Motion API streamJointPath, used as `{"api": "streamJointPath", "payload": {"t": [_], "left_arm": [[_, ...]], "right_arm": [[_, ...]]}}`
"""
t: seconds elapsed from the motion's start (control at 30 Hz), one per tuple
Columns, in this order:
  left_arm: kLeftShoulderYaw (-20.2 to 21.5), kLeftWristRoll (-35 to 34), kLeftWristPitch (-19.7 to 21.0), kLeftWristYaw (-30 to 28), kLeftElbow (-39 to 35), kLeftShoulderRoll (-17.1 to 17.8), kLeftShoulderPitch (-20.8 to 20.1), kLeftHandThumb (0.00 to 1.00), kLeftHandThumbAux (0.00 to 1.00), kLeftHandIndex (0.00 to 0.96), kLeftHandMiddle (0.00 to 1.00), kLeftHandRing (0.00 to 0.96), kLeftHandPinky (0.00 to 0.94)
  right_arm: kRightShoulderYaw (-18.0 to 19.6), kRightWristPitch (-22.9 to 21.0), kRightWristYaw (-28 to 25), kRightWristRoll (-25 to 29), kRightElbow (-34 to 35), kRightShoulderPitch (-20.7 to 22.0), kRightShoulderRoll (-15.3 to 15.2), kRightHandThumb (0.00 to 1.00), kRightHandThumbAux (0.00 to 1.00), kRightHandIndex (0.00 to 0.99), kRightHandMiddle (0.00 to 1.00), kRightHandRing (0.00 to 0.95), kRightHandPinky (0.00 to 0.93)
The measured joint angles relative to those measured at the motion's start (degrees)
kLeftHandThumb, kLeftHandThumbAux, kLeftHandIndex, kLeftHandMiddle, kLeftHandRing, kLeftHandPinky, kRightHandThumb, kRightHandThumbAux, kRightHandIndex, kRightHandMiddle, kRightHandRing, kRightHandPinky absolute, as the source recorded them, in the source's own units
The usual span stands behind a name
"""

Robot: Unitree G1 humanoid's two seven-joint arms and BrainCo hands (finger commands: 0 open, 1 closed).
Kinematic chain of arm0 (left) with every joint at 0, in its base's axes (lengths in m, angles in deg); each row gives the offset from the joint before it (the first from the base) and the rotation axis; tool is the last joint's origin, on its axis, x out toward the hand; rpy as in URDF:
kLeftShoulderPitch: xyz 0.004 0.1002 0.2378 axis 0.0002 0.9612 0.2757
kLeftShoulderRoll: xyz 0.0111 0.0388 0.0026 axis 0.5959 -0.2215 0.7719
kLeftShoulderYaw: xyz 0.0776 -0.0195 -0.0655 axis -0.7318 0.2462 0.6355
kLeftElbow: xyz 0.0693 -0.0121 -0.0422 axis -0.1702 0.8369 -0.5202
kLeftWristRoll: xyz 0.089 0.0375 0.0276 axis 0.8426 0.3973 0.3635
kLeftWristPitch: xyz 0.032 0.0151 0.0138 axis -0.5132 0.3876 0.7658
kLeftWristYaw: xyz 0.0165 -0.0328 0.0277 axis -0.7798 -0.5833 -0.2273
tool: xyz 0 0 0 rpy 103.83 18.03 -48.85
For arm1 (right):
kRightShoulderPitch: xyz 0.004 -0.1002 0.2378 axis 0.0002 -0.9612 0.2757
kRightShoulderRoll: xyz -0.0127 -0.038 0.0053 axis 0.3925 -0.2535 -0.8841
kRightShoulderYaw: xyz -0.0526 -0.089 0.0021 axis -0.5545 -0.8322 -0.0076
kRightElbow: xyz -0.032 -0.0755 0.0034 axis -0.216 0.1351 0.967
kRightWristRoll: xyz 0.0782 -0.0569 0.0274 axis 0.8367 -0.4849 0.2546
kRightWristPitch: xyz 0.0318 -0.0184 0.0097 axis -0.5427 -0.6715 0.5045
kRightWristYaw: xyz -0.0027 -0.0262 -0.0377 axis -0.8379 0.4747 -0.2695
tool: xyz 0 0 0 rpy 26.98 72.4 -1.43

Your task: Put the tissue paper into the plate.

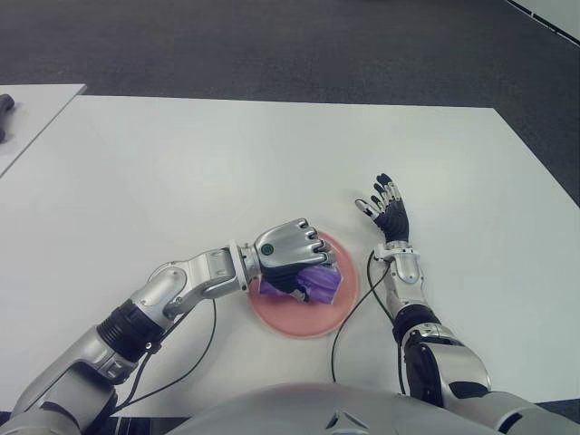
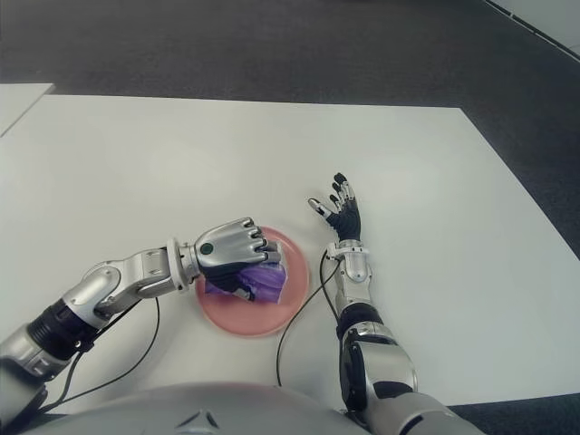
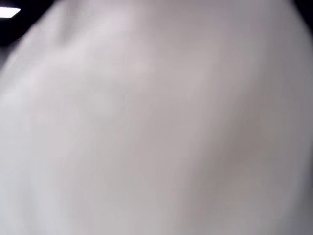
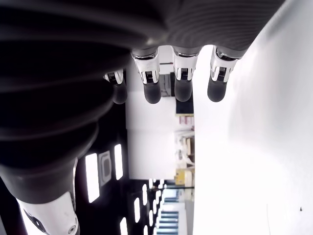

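White worktop (image 1: 227,163) carries a round pink plate (image 1: 337,313); over it the left robot hand (image 1: 288,254) clutches purple tissue paper (image 1: 319,283). Right robot hand (image 1: 388,210), right of the plate, shows straight fingers in its wrist view; the left wrist view shows only blur.

Robot hand (image 4: 166,73), fingers (image 4: 183,83) extended

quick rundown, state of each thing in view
tissue pack: purple, over the plate, gripped by the left hand
plate: pink, upright on the table
left hand: curled shut on the tissue pack
right hand: open, fingers spread, right of the plate
table: white
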Motion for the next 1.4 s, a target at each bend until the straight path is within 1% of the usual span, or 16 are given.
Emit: {"api": "streamJointPath", "payload": {"t": [0.4,0.57,0.63,0.7,0.73,0.8,0.87,0.9,0.93,0.97,1.0,1.03,1.07,1.17,1.27,1.4], "left_arm": [[-0.1,-1.7,-1.0,-1.0,1.8,-1.0,0.0,0.75,0.695,0.444,0.853,0.856,0.866],[-0.3,-0.3,-0.9,-0.2,2.6,-1.3,0.2,0.748,0.696,0.444,0.855,0.857,0.873],[-0.5,1.4,-0.9,1.9,3.3,-1.6,0.2,0.747,0.696,0.444,0.855,0.858,0.875],[-0.7,3.7,-0.7,5.2,4.1,-1.9,0.4,0.746,0.696,0.444,0.843,0.841,0.834],[-0.9,5.3,-0.5,7.8,4.6,-2.1,0.6,0.74,0.696,0.443,0.832,0.826,0.807],[-1.3,7.6,0.1,11.7,5.7,-2.4,1.0,0.735,0.696,0.443,0.822,0.814,0.783],[-1.9,9.1,0.5,14.8,6.8,-2.7,1.1,0.711,0.699,0.437,0.783,0.763,0.715],[-2.2,9.8,0.6,16.4,7.4,-2.9,1.1,0.708,0.7,0.437,0.777,0.756,0.706],[-2.4,10.2,0.8,17.8,7.9,-3.0,1.1,0.517,0.64,0.385,0.566,0.526,0.492],[-2.6,10.3,0.7,18.6,8.5,-3.1,1.0,0.36,0.578,0.275,0.368,0.336,0.315],[-2.6,9.9,0.5,18.6,9.0,-3.1,0.9,0.304,0.556,0.235,0.298,0.269,0.251],[-2.6,9.3,0.0,18.4,9.4,-3.0,0.6,0.208,0.512,0.15,0.191,0.172,0.161],[-2.6,8.5,-0.4,17.5,9.7,-2.8,0.2,0.142,0.48,0.096,0.122,0.11,0.103],[-2.4,6.8,-1.0,14.6,9.8,-2.1,-1.2,0.053,0.433,0.031,0.039,0.036,0.033],[-2.2,5.1,-1.1,12.4,9.9,-1.6,-1.7,0.017,0.397,0.01,0.012,0.011,0.01],[-2.1,2.8,-1.1,10.4,9.8,-1.6,-1.7,0.003,0.364,0.001,0.002,0.002,0.002]], "right_arm": [[-0.5,0.0,0.9,-0.8,0.0,0.2,-0.4,0.105,0.723,0.0,0.0,0.0,0.0],[-0.9,0.0,1.0,-0.9,-0.4,0.3,-0.7,0.105,0.726,0.0,0.0,0.0,0.0],[-1.0,0.0,1.0,-0.9,-0.5,0.3,-0.8,0.102,0.729,0.0,0.0,0.0,0.0],[-1.0,0.0,0.9,-0.9,-0.5,0.3,-0.8,0.101,0.73,0.0,0.0,0.0,0.0],[-1.0,0.0,0.9,-0.8,-0.5,0.3,-0.8,0.101,0.73,0.0,0.0,0.0,0.0],[-1.0,0.0,0.8,-0.8,-0.4,0.3,-0.7,0.102,0.73,0.0,0.0,0.0,0.0],[-1.0,0.0,0.8,-0.8,-0.3,0.2,-0.6,0.106,0.726,0.0,0.0,0.0,0.0],[-1.0,0.0,0.7,-0.7,-0.3,0.2,-0.6,0.107,0.725,0.0,0.0,0.0,0.0],[-1.0,0.0,0.7,-0.7,-0.2,0.2,-0.6,0.108,0.724,0.0,0.0,0.0,0.0],[-1.0,0.0,0.8,-0.8,-0.2,0.1,-0.6,0.105,0.726,0.0,0.0,0.0,0.0],[-1.0,0.0,0.8,-0.8,-0.2,0.1,-0.6,0.104,0.726,0.0,0.0,0.0,0.0],[-1.1,0.0,1.0,-0.9,-0.2,0.1,-0.7,0.093,0.731,0.0,0.0,0.0,0.0],[-1.1,0.0,1.2,-0.9,-0.2,0.0,-0.8,0.081,0.737,0.0,0.0,0.0,0.0],[-1.4,-0.1,1.5,-1.0,-0.1,0.0,-0.8,0.057,0.75,0.0,0.0,0.0,0.004],[-1.7,-0.2,1.5,-1.0,-0.1,0.1,-0.9,0.034,0.761,0.0,0.0,0.0,0.006],[-1.8,-0.2,1.4,-1.0,0.0,0.1,-0.9,0.007,0.77,0.0,0.0,0.0,0.009]]}}
